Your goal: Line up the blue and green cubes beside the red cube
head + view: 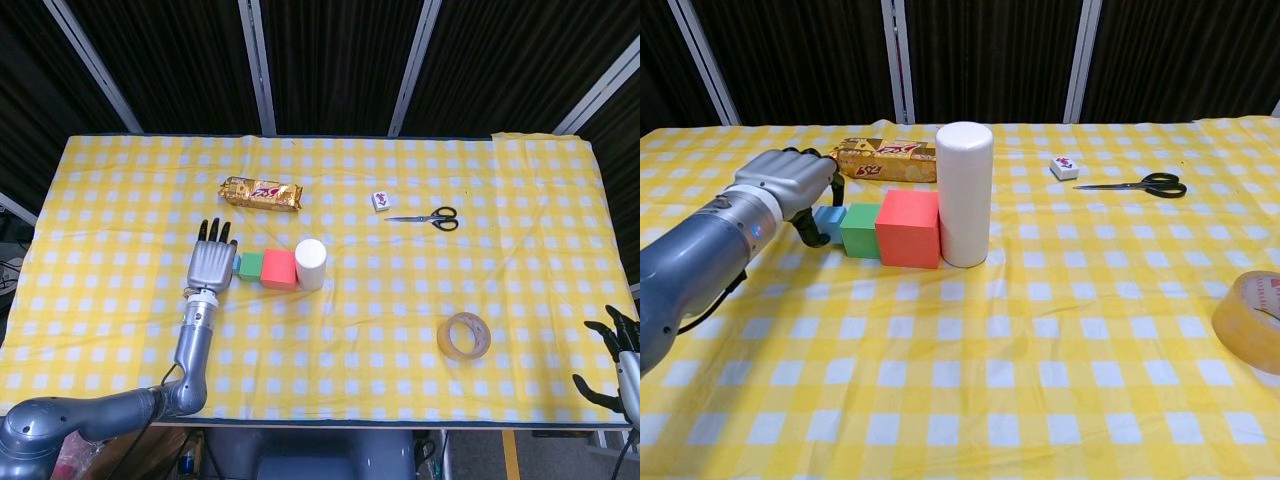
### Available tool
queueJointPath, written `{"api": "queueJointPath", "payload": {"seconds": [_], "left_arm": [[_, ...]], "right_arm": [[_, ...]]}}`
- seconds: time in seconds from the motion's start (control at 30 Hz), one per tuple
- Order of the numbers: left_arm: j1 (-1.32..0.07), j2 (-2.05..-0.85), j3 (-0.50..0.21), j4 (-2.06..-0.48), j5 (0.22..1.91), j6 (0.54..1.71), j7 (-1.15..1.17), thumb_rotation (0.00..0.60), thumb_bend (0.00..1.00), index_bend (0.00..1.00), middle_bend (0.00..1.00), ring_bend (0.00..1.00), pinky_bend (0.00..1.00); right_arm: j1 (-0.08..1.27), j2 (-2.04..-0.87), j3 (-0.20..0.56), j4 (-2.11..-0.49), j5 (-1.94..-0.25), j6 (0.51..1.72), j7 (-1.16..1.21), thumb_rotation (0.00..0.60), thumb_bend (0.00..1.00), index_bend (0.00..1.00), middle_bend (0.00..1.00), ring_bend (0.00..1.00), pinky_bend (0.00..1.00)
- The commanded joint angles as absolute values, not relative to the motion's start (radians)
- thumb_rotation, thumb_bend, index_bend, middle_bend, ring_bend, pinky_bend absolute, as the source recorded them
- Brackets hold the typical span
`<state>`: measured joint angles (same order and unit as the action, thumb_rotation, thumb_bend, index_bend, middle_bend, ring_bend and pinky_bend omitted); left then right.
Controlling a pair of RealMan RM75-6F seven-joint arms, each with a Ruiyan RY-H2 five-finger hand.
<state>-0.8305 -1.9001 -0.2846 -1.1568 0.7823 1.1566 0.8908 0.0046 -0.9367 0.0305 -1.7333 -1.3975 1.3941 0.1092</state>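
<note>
Landmark: red cube (908,229), mid-table, on the yellow checked cloth (970,380).

1. Tape roll (1252,320): nearest the robot, well to the right of the red cube. Not involved.
2. Right hand (620,360): at the near right table edge, well apart from the red cube, fingers spread and holding nothing.
3. Left hand (790,180): left of the red cube, fingers curled down over the blue cube; the chest view suggests it grips or presses that cube, but contact on the far side is hidden.
4. Blue cube (829,220): on the cloth, just left of the green cube, touching or nearly so; the seam is too small to tell. Mostly covered by the hand in the head view.
5. Green cube (861,230): touching the red cube's left face.
6. White cylinder (964,194): upright, against the red cube's right side.
7. Snack bar (885,160): behind the row, near the hand's fingertips.
8. Small tile (1064,167) and scissors (1137,185): far right of the red cube.

Risks, as judged:
- More push from the hand could shove the whole row into the cylinder and topple it.
- Opening the fingers carelessly could drag or twist the blue cube out of line.
- Withdrawing rearward could catch the snack bar.
</note>
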Motion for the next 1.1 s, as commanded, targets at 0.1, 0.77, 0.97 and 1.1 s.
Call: {"api": "queueJointPath", "payload": {"seconds": [0.1, 0.77, 0.97, 1.1], "left_arm": [[-0.833, -1.906, -0.285, -1.153, 0.784, 1.156, 0.892, 0.600, 0.40, 0.46, 0.07, 0.00, 0.00], [-0.839, -1.920, -0.288, -1.140, 0.779, 1.152, 0.908, 0.600, 0.40, 0.46, 0.07, 0.00, 0.00], [-0.841, -1.927, -0.289, -1.131, 0.778, 1.151, 0.912, 0.600, 0.40, 0.46, 0.07, 0.00, 0.00], [-0.843, -1.930, -0.289, -1.129, 0.780, 1.151, 0.914, 0.600, 0.40, 0.46, 0.07, 0.00, 0.00]], "right_arm": [[0.004, -0.935, 0.030, -1.733, -1.398, 1.395, 0.112, 0.600, 0.32, 0.21, 0.00, 0.00, 0.00], [0.003, -0.934, 0.030, -1.731, -1.401, 1.396, 0.117, 0.600, 0.32, 0.21, 0.00, 0.00, 0.00], [0.003, -0.934, 0.030, -1.731, -1.401, 1.395, 0.118, 0.600, 0.32, 0.21, 0.00, 0.00, 0.00], [0.002, -0.933, 0.030, -1.731, -1.402, 1.397, 0.120, 0.600, 0.32, 0.21, 0.00, 0.00, 0.00]]}}
